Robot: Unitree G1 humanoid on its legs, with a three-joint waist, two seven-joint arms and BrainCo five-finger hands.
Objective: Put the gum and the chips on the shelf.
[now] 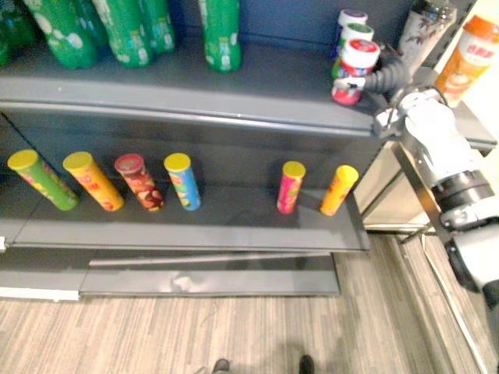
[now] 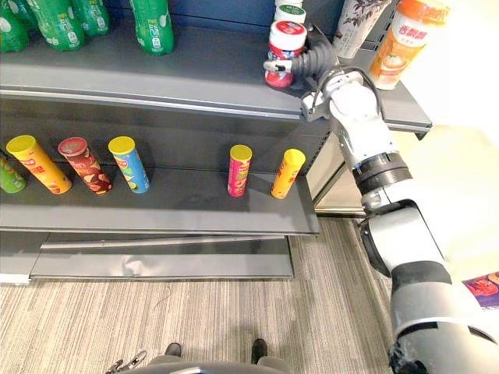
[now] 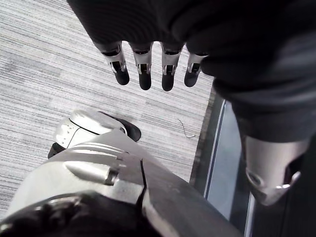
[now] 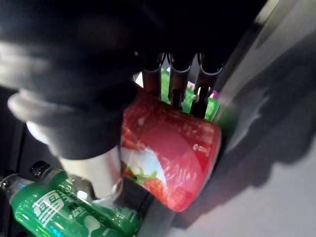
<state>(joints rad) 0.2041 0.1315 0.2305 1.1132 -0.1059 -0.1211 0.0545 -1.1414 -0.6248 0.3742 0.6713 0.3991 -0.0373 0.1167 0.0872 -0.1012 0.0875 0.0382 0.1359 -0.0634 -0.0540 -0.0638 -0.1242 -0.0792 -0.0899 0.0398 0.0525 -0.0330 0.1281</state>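
Currently: left robot hand is hanging low over the floor, fingers straight and relaxed, carrying nothing. Floor is showing as grey striped planking.

Next out, the lower shelf is carrying six chips cans, all standing upright. My read: the chips part is looking done.

Above that, the right robot hand is reaching onto the upper shelf at its front right corner, fingers and thumb wrapping the red gum jar. Jar is about upright. I cannot tell if its base is touching the shelf. Two more gum jars are standing just behind it. Green bottles are lining the back, further left.

Risks, my read:
- Letting go while the jar is this near the front edge risks it tipping and rolling off to the floor.
- Pushing deeper to fix that is risking a knock on the jars behind.
- Shelf surface is looking smooth dark grey with no lip, so nothing is stopping a roll.

To the right, the upper shelf is holding an orange-lidded tub.
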